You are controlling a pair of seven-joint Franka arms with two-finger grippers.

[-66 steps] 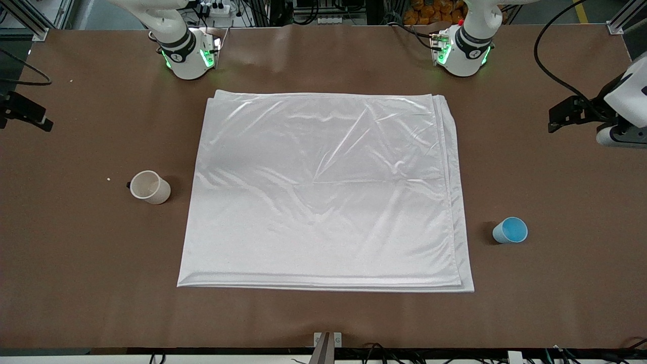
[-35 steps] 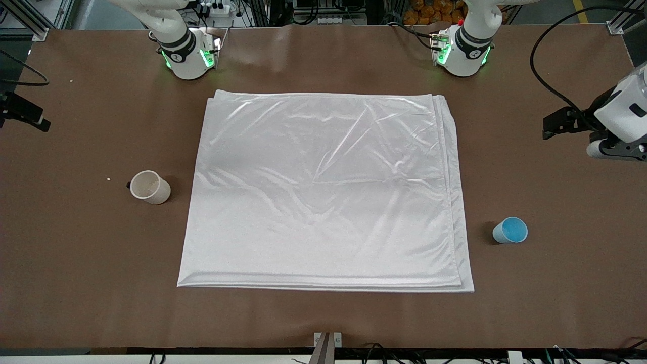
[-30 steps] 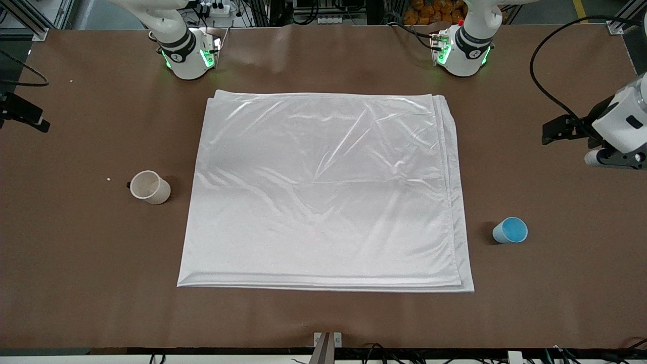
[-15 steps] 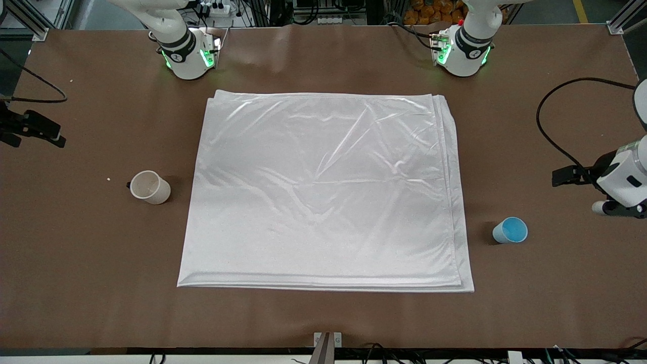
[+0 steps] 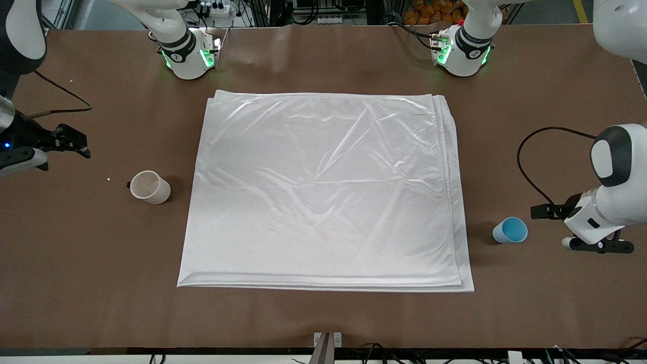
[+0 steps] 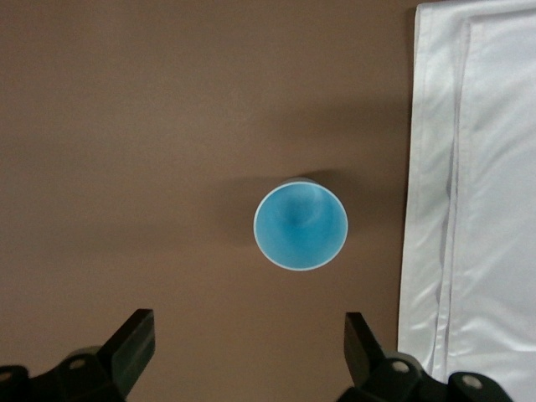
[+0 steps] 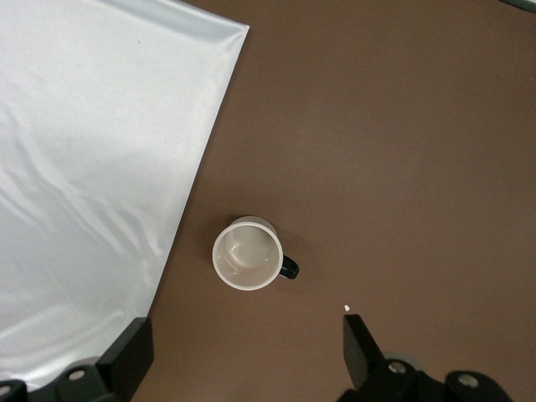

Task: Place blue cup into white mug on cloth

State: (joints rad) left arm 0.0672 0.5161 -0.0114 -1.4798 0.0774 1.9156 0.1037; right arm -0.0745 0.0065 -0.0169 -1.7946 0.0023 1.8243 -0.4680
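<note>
**Front view: cups flank the cloth**

Lower right, the blue cup (image 5: 510, 230) stands upright beside the cloth (image 5: 323, 189), left gripper (image 6: 247, 356) spread wide above. Mid-left, the white mug (image 5: 149, 187) sits beneath the wide-open right gripper (image 7: 243, 356).

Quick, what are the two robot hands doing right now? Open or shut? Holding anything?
Left gripper: open, holding nothing, up over the table by the blue cup.
Right gripper: open, holding nothing, up over the table by the white mug.

Brown matte table (image 5: 323, 60), metal framing (image 5: 30, 20) and cables (image 5: 384, 349) around.
</note>
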